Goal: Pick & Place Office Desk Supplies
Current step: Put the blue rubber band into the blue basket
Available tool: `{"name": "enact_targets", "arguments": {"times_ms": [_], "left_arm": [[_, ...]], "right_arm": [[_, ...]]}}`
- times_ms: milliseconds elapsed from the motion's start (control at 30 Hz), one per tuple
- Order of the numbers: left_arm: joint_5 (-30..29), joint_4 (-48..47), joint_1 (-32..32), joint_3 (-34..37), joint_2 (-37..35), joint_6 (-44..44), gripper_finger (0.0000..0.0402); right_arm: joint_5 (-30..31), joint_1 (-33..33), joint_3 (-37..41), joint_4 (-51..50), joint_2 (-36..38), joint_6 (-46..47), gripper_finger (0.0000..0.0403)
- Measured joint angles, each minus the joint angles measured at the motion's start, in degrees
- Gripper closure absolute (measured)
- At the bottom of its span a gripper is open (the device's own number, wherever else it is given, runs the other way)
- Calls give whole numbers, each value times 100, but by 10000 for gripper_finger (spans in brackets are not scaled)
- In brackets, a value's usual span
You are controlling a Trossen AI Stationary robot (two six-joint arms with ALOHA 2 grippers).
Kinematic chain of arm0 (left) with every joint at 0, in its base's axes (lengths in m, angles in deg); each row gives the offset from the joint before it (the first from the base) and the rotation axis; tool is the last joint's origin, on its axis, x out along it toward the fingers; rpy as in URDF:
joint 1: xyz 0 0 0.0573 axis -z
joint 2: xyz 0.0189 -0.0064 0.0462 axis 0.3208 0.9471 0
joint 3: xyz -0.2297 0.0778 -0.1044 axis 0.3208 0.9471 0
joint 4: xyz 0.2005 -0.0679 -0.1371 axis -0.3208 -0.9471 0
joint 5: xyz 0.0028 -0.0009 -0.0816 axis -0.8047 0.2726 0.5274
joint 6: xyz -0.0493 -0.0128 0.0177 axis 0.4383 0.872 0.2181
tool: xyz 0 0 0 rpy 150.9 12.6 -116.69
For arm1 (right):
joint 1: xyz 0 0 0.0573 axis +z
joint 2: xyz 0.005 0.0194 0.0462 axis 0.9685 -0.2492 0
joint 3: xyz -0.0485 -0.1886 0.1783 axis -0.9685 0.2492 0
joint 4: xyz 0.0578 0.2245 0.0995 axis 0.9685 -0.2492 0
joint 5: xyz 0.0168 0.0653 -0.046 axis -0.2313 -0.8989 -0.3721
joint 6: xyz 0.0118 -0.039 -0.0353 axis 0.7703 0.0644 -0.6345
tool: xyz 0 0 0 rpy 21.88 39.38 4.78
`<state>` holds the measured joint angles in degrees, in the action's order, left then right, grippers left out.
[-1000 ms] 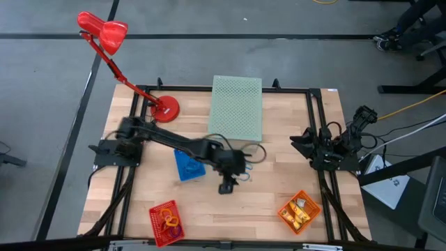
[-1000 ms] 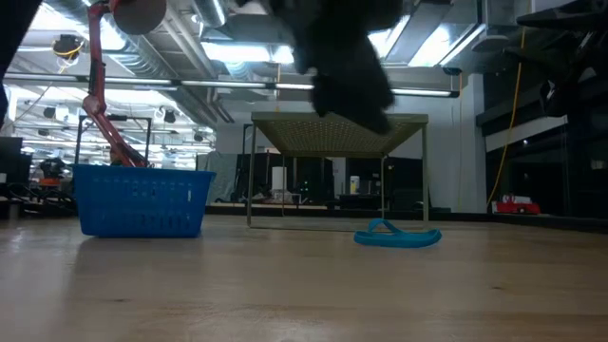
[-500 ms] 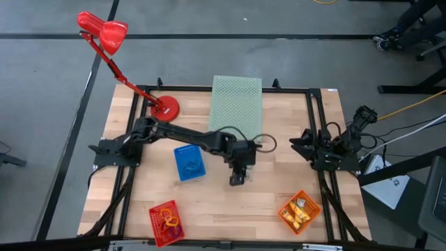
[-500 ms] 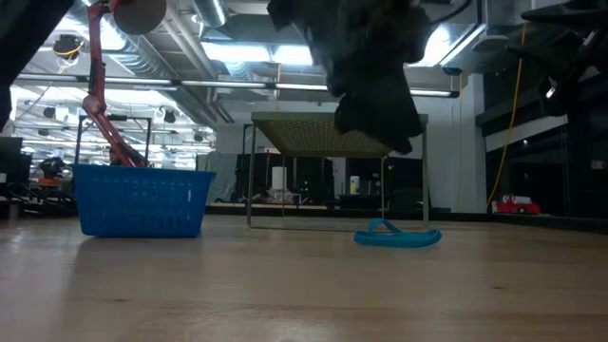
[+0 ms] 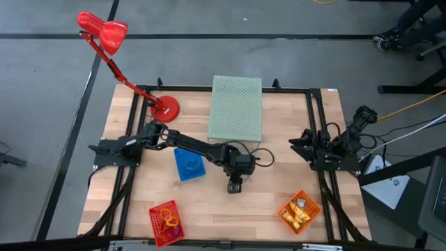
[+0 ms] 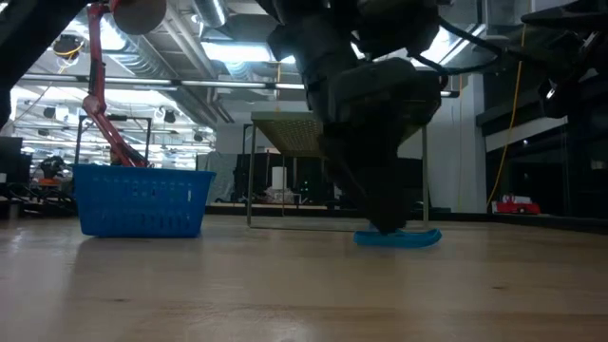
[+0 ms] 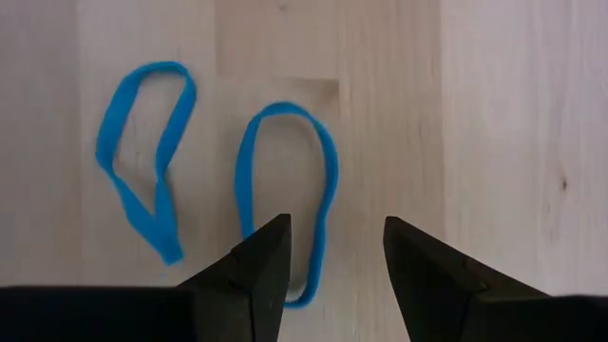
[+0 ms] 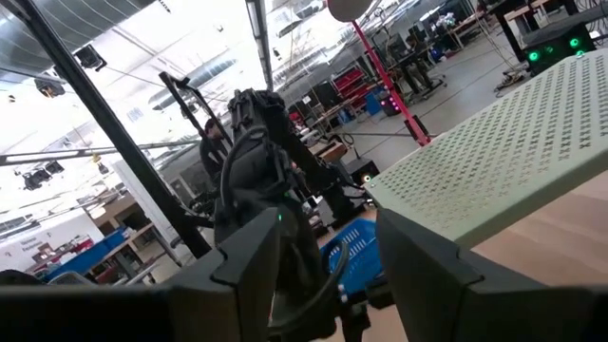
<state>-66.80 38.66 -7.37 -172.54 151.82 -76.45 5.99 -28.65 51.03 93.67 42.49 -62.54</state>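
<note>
Two thin blue rubber bands lie flat on the wooden table; in the left wrist view one is the longer band (image 7: pixel 152 214) and the other an oval band (image 7: pixel 330 176). My left gripper (image 7: pixel 334 228) is open and points down at a slant, with its fingers standing on either side of the oval band's near end. From table height my left gripper (image 6: pixel 385 214) has its tip right at the blue bands (image 6: pixel 418 237). From above my left gripper (image 5: pixel 234 185) hides them. My right gripper (image 5: pixel 301 143) waits open at the table's right edge.
A blue mesh basket (image 5: pixel 189 165) stands just left of my left gripper. A red basket (image 5: pixel 166 222) and an orange basket (image 5: pixel 300 211) sit near the near edge. The pale green perforated box (image 5: pixel 236 108) lies at the far middle, and a red lamp's base (image 5: pixel 164 107) stands at far left.
My left gripper has come down a little until its tip is at the blue bands. The bands have not moved.
</note>
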Motion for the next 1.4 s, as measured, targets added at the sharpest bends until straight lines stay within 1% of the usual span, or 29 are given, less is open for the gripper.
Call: {"name": "enact_targets", "arguments": {"times_ms": [100,267,467,533,633,867,933,1000,1200,1267,1400], "left_arm": [[-5,11,30,-7,41,-1,237],[-174,-37,58,-20,178,28,237],[93,-100,94,-42,421,123,242],[43,-148,140,-37,434,41,250],[-27,-187,186,-31,445,-152,279],[-41,-231,248,-24,455,-149,388],[-12,-223,256,-22,456,-41,395],[150,-175,227,-20,446,97,397],[846,376,4,23,214,658,398],[927,707,-61,27,56,852,399],[925,1511,-126,-11,-592,1022,399]], "right_arm": [[1,-1,0,-45,0,-1,224],[1,0,-1,-76,0,-1,224],[6,0,0,-79,0,-1,224],[9,-1,0,-75,0,-1,224],[22,-1,0,-80,0,-1,224],[24,0,0,-81,0,-3,224],[24,-1,0,-81,0,-3,224],[25,-1,0,-81,0,-3,224],[23,0,0,-125,0,-5,225],[25,-1,0,-127,0,-5,225],[30,-1,0,-152,0,-5,225]]}}
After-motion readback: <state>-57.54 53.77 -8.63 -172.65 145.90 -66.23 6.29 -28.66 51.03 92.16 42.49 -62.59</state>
